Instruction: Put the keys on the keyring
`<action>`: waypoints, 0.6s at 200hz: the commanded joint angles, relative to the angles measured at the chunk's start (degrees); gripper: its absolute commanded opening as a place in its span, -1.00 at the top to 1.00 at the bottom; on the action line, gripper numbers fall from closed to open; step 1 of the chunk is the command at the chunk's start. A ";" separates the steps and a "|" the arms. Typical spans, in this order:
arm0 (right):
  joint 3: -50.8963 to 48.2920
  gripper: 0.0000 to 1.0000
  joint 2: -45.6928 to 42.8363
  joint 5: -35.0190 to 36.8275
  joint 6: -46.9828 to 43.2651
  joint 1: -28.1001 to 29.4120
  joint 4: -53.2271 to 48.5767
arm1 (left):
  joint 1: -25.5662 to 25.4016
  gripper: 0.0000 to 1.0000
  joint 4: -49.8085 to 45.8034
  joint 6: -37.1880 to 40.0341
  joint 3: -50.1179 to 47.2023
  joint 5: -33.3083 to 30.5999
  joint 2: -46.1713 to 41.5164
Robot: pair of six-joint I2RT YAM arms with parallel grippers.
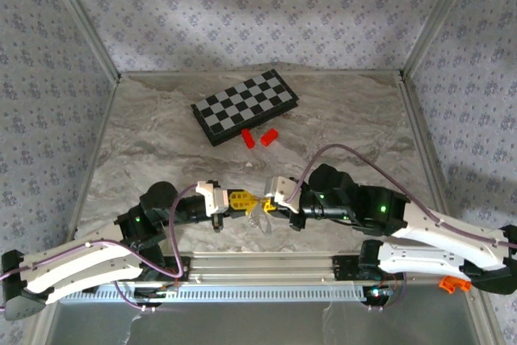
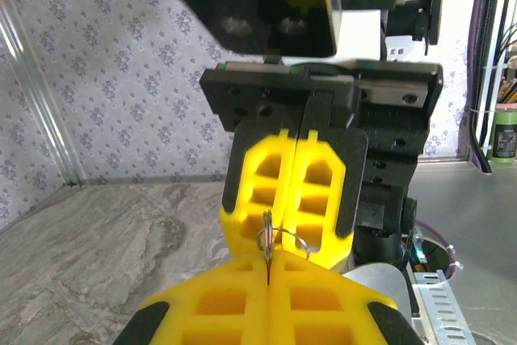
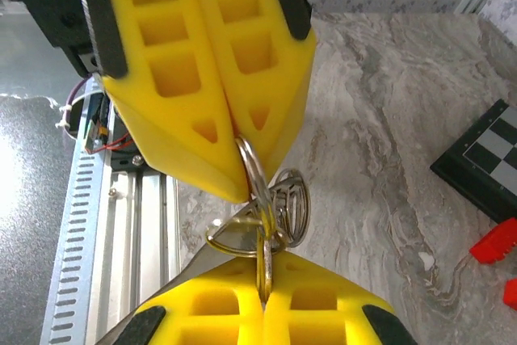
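From above, the left pincer (image 1: 247, 201) and the right pincer (image 1: 266, 204) meet tip to tip over the desk (image 1: 355, 119), and the pale loop between them is hard to make out. The right wrist camera gives what that view lacks. The keyring (image 3: 252, 169) is a thin metal ring running from the closed seam of the left pincer's yellow fingers (image 3: 194, 62) into the seam of the right pincer's own. Both pincers are pressed together on it, holding it clear of the desk. The keys (image 3: 292, 202) appear as a silvery rounded piece with cut-outs, hanging just beside the two tips, with a brassy loop (image 3: 229, 236) on the other side. The left wrist camera catches an upright metal ring and a thin wire loop at its own tips. Well beyond the pincers lies a chessboard (image 1: 245, 105), with two red blocks (image 1: 258, 137) just beside its near edge. Purple cables (image 1: 355, 155) arc over both arms
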 commanded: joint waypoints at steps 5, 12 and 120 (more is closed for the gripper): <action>-0.31 1.00 -1.49 -1.16 0.17 -0.47 0.94 | -0.13 1.00 1.24 0.10 1.09 0.92 0.19; -0.34 1.00 -1.46 -1.07 0.23 -0.52 0.88 | -0.13 1.00 1.10 0.19 1.26 0.94 0.38; 0.06 1.00 -2.56 0.72 0.32 -1.43 0.02 | -0.13 1.00 -2.39 1.51 2.85 0.86 1.60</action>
